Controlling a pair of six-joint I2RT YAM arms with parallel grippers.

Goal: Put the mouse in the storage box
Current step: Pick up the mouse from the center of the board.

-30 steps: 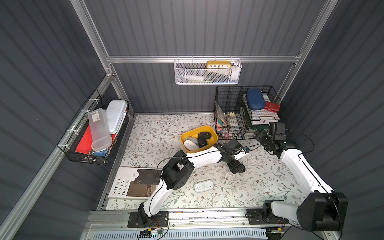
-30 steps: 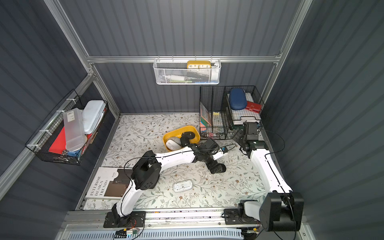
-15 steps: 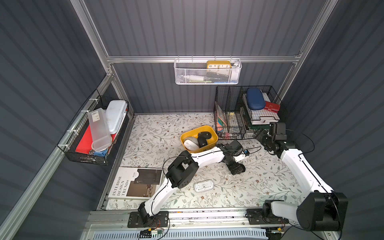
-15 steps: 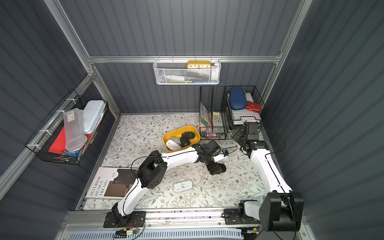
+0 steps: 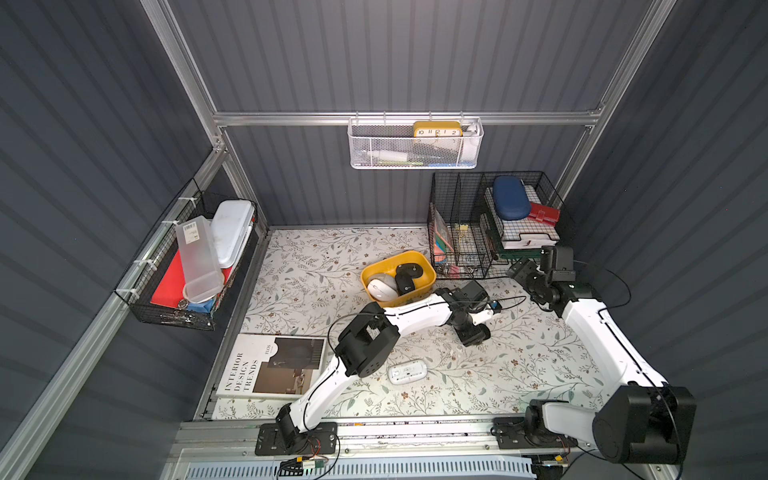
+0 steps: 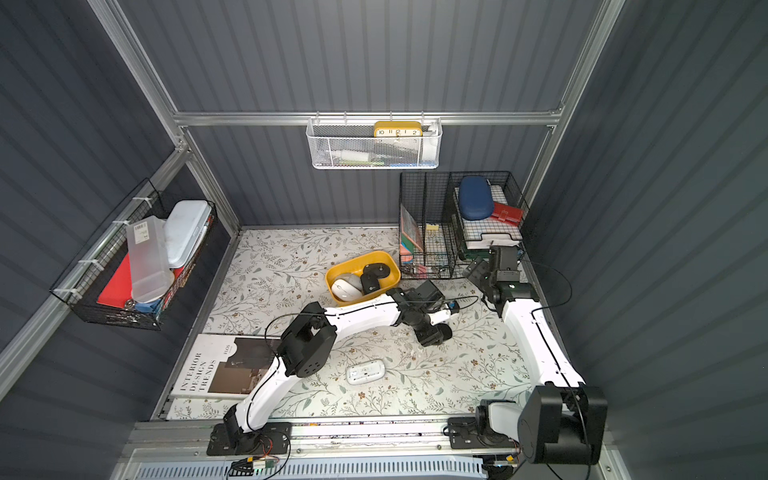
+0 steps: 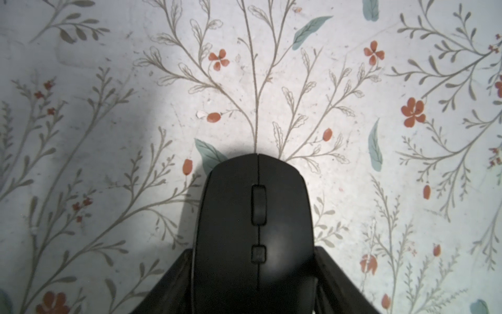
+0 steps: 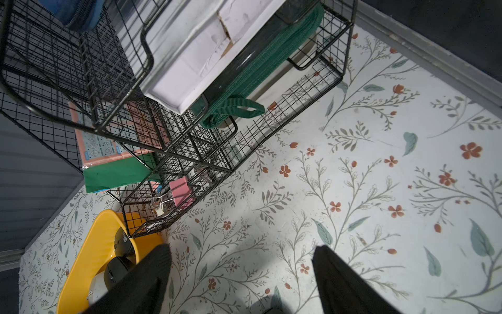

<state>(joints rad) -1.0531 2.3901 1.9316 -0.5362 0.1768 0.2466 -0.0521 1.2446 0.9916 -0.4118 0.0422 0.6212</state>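
A black mouse (image 7: 255, 231) lies on the floral table mat, and my left gripper (image 7: 254, 251) is shut on it, one finger pressed to each side. In both top views that gripper (image 5: 476, 332) (image 6: 434, 334) is low over the mat, to the right of the storage box and nearer the front, and it hides the mouse. The mustard-yellow storage box (image 5: 428, 286) (image 6: 332, 282) (image 8: 81, 261) holds a white mouse, a grey one (image 5: 382, 286) and two black ones (image 5: 409, 276). A white mouse (image 5: 407, 371) (image 6: 365, 372) lies upside down near the front. My right gripper (image 8: 241, 250) (image 5: 521, 272) hangs open and empty beside the wire organiser.
A black wire-mesh organiser (image 5: 465, 224) full of stationery stands at the back right, close to the box. A white mesh basket (image 5: 415, 145) hangs on the back wall. A magazine (image 5: 270, 365) lies at the front left below a side wall basket (image 5: 187, 266).
My left gripper's jaws have closed in from wide open onto the sides of the black mouse. It has hardly shifted over the mat. The right arm has not moved.
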